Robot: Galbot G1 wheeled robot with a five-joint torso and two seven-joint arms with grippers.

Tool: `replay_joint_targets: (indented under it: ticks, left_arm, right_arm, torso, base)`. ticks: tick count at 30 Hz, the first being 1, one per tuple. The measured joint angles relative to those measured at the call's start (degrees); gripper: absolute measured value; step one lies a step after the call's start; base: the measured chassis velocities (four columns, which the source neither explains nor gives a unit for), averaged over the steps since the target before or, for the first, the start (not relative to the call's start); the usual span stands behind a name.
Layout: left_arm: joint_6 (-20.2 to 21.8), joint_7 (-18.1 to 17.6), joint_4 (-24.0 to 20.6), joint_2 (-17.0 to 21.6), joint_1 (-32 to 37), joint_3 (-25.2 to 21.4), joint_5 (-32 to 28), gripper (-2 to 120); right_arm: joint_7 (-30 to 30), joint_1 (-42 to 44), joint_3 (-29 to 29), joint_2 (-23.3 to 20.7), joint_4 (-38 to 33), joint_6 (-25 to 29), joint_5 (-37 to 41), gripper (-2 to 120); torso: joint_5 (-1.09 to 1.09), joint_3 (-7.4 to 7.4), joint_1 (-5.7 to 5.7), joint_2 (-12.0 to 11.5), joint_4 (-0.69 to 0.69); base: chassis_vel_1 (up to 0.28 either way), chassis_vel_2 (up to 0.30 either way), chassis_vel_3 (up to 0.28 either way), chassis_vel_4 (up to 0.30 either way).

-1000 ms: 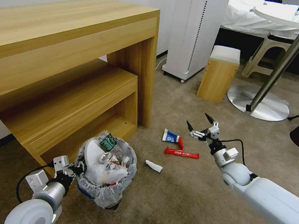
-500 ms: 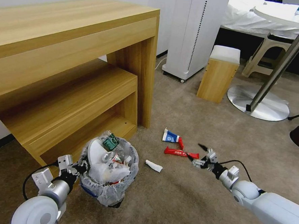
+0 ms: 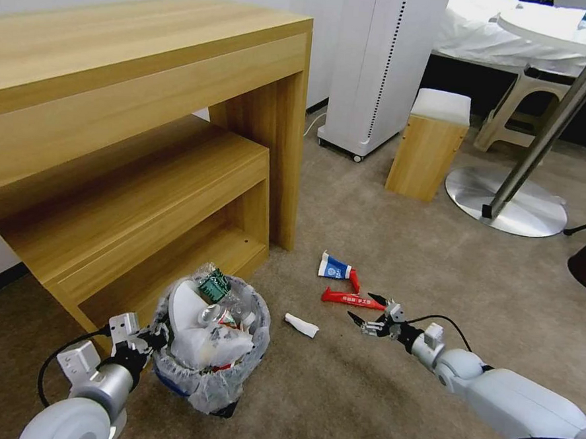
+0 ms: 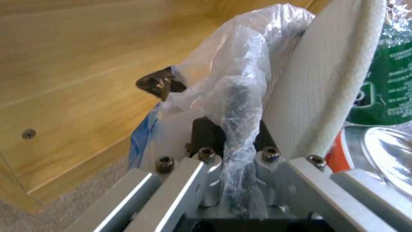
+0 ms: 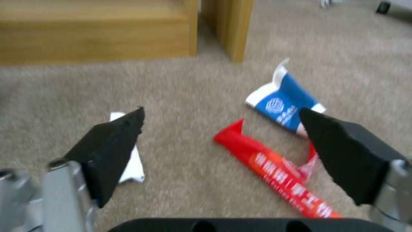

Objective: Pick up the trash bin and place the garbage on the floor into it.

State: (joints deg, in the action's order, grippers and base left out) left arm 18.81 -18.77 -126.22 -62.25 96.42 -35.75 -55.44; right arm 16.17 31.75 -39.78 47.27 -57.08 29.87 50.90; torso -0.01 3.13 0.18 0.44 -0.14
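Head view: trash bin (image 3: 209, 347) sitting on the beige floor (image 3: 335, 394) at near left, right in front of the wooden desk (image 3: 140, 124), stuffed full with a white slipper (image 3: 183, 300), a green-labelled bottle (image 3: 213, 285) and crumpled wrappers. Left gripper (image 3: 155, 335) clamped onto the bin's left rim, bag liner (image 4: 231, 80) bunched up between the fingers in the left wrist view, slipper sole (image 4: 326, 74) and bottle label (image 4: 392, 80) pressed in right next to it. Still loose on the carpet: a blue-white carton (image 3: 335, 268) farthest out, a red bar wrapper (image 3: 353, 300) just nearer than it and pretty much touching, and a small white crumpled wrapper (image 3: 301, 325) a bit to the left, between the bin and the red one. Right gripper (image 3: 369, 309) down low over the carpet with its tips close to the near end of the red wrapper, fingers spread wide, holding nothing. Right wrist view: black pads (image 5: 114, 145) wide apart, red wrapper (image 5: 275, 170) and carton (image 5: 285, 106) lying between them, white scrap (image 5: 131, 161) partly hidden behind one pad. Farther back: a white cabinet unit (image 3: 382, 66), a small wooden stool (image 3: 430, 145), and a round table base (image 3: 506, 203) at far right.
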Motion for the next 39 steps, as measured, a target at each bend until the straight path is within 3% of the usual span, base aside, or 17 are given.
replay_joint_targets:
  ticks: [8, 16, 19, 29, 39]
  left_arm:
    - [-0.1, 0.0, -0.9, -0.2, 0.8, -0.4, 0.1, 2]
    - [-0.4, 0.1, -1.8, -0.4, 2.0, -1.1, 0.3, 2]
    - [-0.6, 0.2, -2.0, -0.5, 2.0, -1.1, 0.3, 2]
    - [-0.9, 0.2, -2.2, 0.1, 1.5, -1.6, -0.7, 2]
    - [-1.0, 0.1, -2.1, 0.1, 0.9, -1.4, -1.1, 2]
  right_arm:
    - [-6.4, -1.9, -4.7, 4.0, 1.4, -3.0, -2.4, 94]
    - [-5.9, -4.7, -9.3, 8.7, 7.2, -3.5, -2.4, 90]
    - [-4.9, -5.6, -11.1, 12.2, 11.9, -3.7, -2.6, 81]
    - [-3.4, -6.4, -13.9, 20.5, 17.1, -4.6, -2.9, 82]
    - [-3.2, -5.5, -14.2, 21.1, 18.5, -4.4, -3.4, 74]
  torso:
    - [-0.01, 0.0, 0.0, 0.0, 0.0]
    - [-0.01, 0.0, 0.0, 0.0, 0.0]
    - [-0.01, 0.0, 0.0, 0.0, -0.01]
    - [0.0, 0.0, 0.0, 0.0, 0.01]
    - [0.0, 0.0, 0.0, 0.0, -0.01]
  base:
    - [0.0, 0.0, 0.0, 0.0]
    - [0.0, 0.0, 0.0, 0.0]
    - [0.0, 0.0, 0.0, 0.0]
    - [0.0, 0.0, 0.0, 0.0]
    - [0.0, 0.0, 0.0, 0.0]
